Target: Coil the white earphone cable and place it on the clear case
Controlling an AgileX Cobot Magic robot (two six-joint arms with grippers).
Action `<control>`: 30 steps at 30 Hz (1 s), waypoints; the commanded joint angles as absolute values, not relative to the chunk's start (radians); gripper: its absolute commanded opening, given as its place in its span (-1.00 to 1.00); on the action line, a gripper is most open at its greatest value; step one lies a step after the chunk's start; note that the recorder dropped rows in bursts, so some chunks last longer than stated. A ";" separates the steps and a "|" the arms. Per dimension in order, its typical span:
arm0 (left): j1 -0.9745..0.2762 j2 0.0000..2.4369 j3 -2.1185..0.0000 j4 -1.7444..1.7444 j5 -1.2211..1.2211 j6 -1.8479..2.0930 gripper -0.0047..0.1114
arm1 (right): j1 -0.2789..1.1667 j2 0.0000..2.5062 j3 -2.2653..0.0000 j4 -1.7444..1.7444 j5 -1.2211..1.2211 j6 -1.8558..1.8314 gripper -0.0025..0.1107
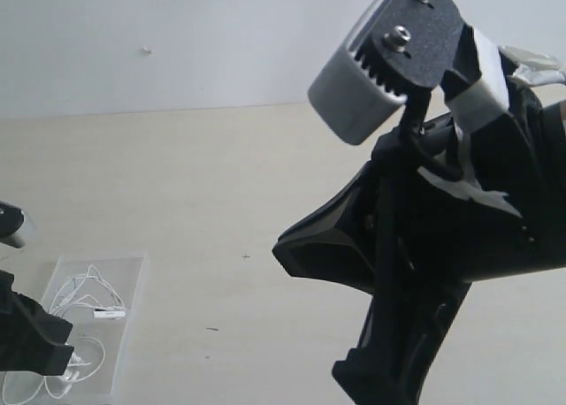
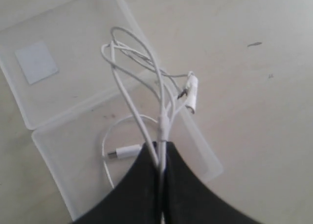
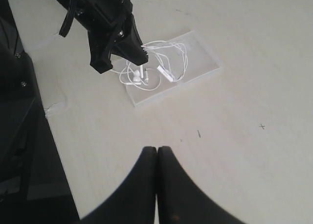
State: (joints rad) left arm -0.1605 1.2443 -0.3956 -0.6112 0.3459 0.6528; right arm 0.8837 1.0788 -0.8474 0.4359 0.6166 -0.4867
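While the left gripper point(image 2: 161, 148) stays out of the way of nothing but the cable point(image 2: 163, 120), its jaws are pressed together on the wire just below the split where the two thin strands join. It hangs over the case point(image 2: 73, 23), which lies opened flat on the table point(image 3: 244, 150) with both halves side by side. Loops of cable spread from the grip across both halves. One loop reaches toward the half with the white sticker point(image 2: 35, 62). The remote point(image 2: 192, 94) sits at the rim of the nearer half, and the plug point(image 2: 128, 150) rests inside that half, close to the fingers. From the right wrist view, the earbuds point(image 3: 136, 78) lie on the case just beside the left gripper's tip. The right gripper point(image 3: 157, 150) is clenched on nothing, fingers touching, and hovers above bare table well apart from the case.
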 commanded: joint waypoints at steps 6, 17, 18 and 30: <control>-0.161 1.257 -0.395 -0.601 0.326 0.595 -0.92 | 0.884 1.070 -0.844 0.442 0.612 -0.488 -0.96; -0.159 1.257 -0.395 -0.550 0.378 0.541 -0.92 | 0.884 1.070 -0.844 0.442 0.611 -0.488 -0.96; -0.159 1.257 -0.395 -0.538 0.378 0.535 -0.92 | 0.884 1.070 -0.844 0.442 0.611 -0.488 -0.96; -0.159 1.257 -0.395 -0.470 0.417 0.458 -0.92 | 0.884 1.070 -0.844 0.442 0.611 -0.488 -0.96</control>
State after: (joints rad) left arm -0.1605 1.2557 -0.3956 -0.4796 0.4026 0.4669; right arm 0.8837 1.0788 -0.8474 0.4359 0.6166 -0.4867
